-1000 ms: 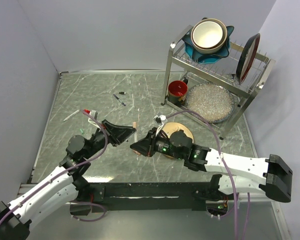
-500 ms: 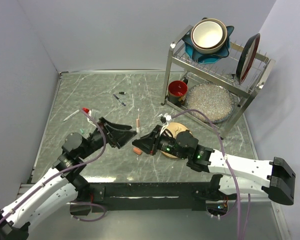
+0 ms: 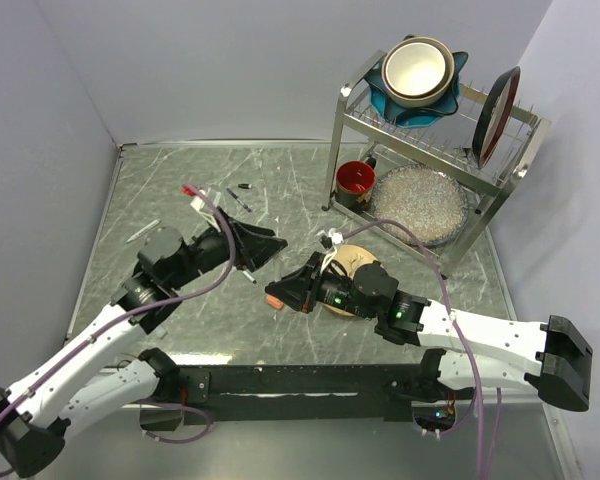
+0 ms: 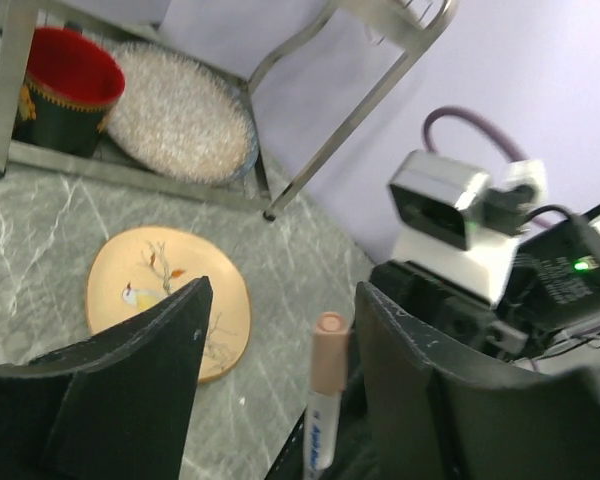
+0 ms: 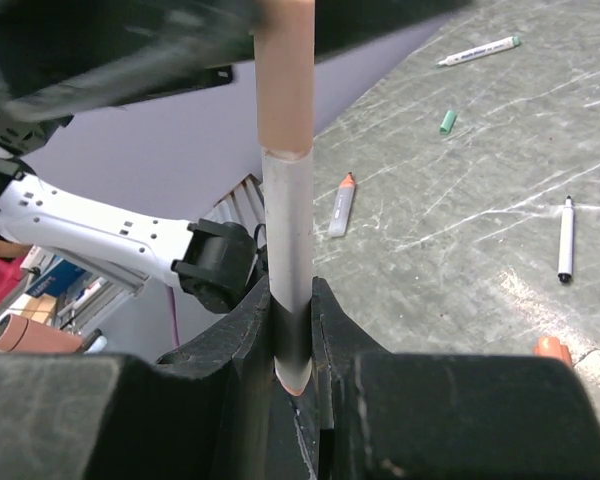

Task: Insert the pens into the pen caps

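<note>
Peach-capped pen (image 4: pixel 323 405), lower end off-frame

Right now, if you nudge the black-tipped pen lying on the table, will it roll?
Likely yes: the pen looks round and lies flat on the smooth table. It is probably stiff and light, being thin and straight.

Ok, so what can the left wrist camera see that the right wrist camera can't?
Only the left wrist view: the red cup, the wooden coaster and the rack leg. Only the right wrist view: the orange-capped pen and a green cap lying on the table. Both: the upright pen with its peach cap, gripped by the right gripper.
</note>
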Controlling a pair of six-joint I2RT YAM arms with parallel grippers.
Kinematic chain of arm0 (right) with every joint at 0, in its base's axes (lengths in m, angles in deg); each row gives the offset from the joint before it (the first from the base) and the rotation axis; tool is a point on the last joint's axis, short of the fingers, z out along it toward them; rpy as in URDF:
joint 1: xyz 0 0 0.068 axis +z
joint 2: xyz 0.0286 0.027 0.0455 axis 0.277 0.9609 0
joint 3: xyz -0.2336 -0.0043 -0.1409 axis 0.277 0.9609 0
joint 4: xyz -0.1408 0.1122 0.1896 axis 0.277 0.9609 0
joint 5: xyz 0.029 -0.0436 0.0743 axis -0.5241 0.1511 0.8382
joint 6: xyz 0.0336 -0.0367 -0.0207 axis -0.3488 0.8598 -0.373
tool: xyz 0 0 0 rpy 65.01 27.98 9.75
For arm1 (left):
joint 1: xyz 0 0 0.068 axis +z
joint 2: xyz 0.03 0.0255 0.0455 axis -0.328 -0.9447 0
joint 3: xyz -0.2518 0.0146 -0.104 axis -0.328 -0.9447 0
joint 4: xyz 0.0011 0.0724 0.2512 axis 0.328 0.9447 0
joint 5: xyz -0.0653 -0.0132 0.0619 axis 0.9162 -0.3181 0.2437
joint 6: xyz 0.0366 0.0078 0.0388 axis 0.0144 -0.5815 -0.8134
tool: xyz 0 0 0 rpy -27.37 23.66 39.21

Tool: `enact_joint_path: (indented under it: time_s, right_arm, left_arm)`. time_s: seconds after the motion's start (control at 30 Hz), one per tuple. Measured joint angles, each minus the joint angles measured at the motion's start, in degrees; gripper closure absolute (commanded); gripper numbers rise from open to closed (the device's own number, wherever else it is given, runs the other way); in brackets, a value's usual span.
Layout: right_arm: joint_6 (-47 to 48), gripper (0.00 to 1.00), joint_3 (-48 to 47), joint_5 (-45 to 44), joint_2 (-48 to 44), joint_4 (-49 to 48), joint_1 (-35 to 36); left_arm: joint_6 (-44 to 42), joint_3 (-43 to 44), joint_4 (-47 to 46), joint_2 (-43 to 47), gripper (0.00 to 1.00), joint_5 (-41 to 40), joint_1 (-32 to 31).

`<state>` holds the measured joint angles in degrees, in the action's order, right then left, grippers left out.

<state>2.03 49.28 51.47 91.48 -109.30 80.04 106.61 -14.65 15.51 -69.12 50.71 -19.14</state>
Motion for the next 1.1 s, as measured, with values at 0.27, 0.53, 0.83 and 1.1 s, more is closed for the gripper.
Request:
enact_joint_path:
  time_s: [0.27,0.53,0.83,1.1]
  right_arm:
    - [0.1,1.0,0.7,0.0,-0.3,0.6,0.0]
    - [-1.4,1.0,0.8,0.3,-1.4,1.4,-0.1]
    - [2.3,1.0,-0.8,1.0,-1.8,4.8,0.0]
    - [8.2,1.0,-5.7,-3.6,0.1,11.7,-0.2]
  left_arm:
    - [-0.3,0.6,1.0,-2.3,0.88,2.1,0.0]
    - [1.8,-0.7,-2.9,-1.8,0.99,7.3,-0.3]
    - [8.3,-5.1,-9.3,-0.1,0.99,7.8,0.3]
    - [9.2,-5.1,-9.7,-0.8,0.99,4.3,0.7]
